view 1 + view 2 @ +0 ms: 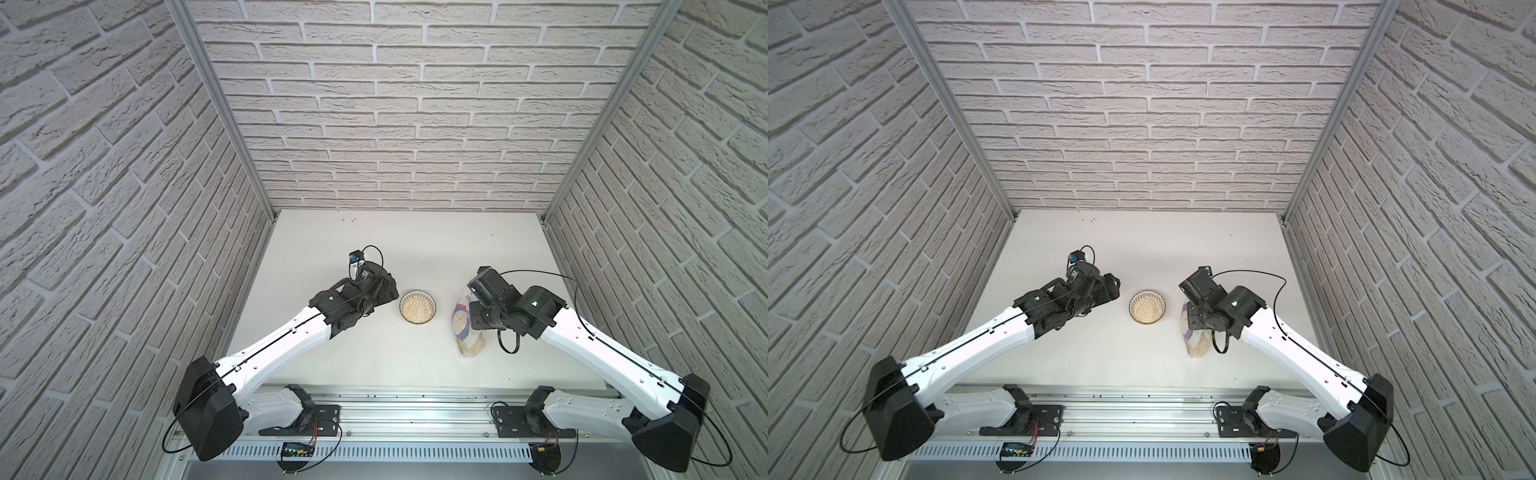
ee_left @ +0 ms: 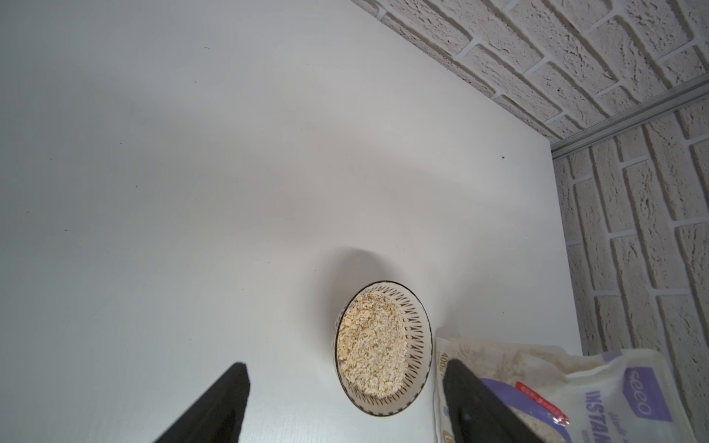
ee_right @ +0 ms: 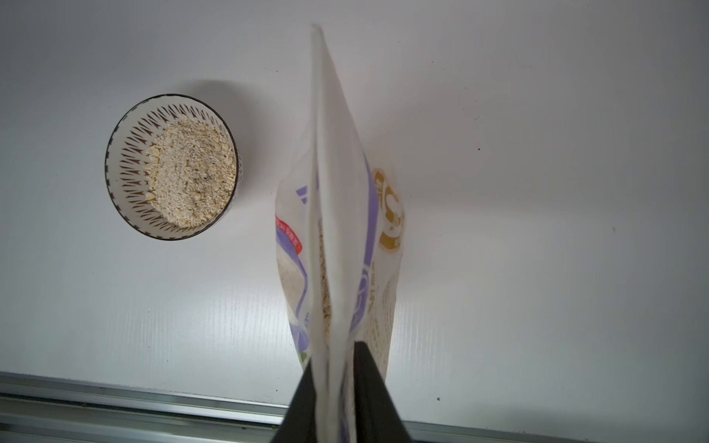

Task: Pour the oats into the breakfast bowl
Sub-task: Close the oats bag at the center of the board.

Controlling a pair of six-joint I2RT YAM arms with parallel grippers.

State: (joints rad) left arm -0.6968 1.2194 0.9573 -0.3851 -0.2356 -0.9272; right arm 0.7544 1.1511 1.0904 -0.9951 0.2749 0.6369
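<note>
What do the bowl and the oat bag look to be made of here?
The breakfast bowl looks like glazed ceramic: rigid round wall, smooth white inside with a painted dark radial pattern and dark rim, though hard plastic cannot be ruled out. The oats bag looks like thin soft plastic film, part clear, part printed white and purple: it creases, and flakes show through.

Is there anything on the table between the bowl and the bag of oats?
Nothing. In the right wrist view, only bare white table separates the bowl from the bag of oats.
</note>
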